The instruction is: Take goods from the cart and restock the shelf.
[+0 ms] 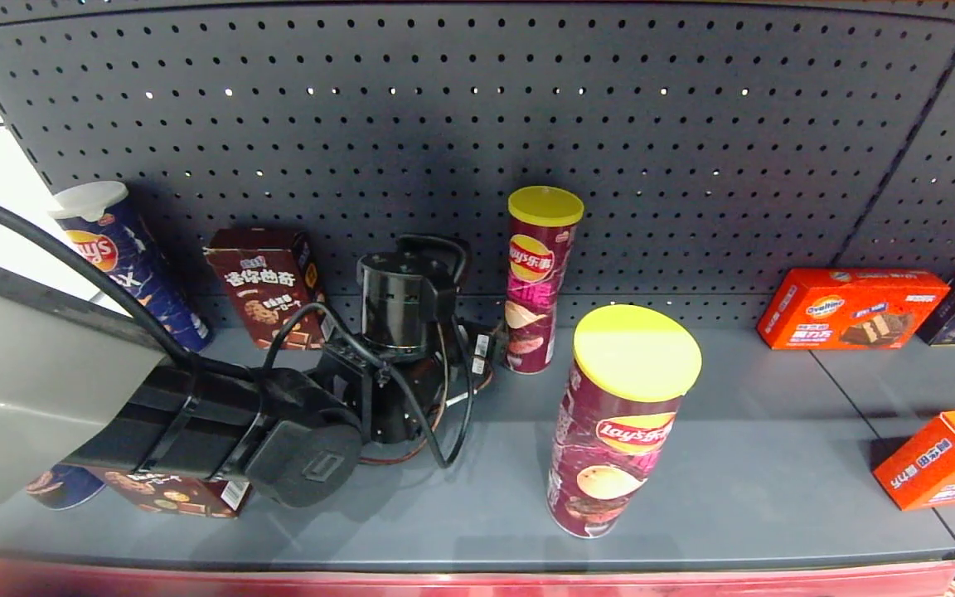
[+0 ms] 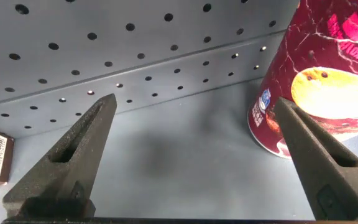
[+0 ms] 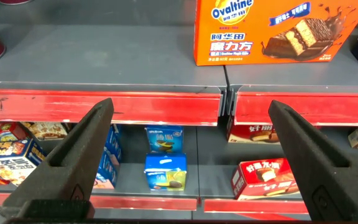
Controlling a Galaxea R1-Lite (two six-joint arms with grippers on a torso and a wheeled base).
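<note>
Two purple chip cans: rear can by pegboard, front can near shelf edge, both upright.
Left gripper: spread, empty, beside rear can.
Right gripper: spread, empty, facing orange box.

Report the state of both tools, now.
Left tool: open, holding nothing, next to a purple chip can.
Right tool: open, holding nothing, facing the red shelf edge.
</note>
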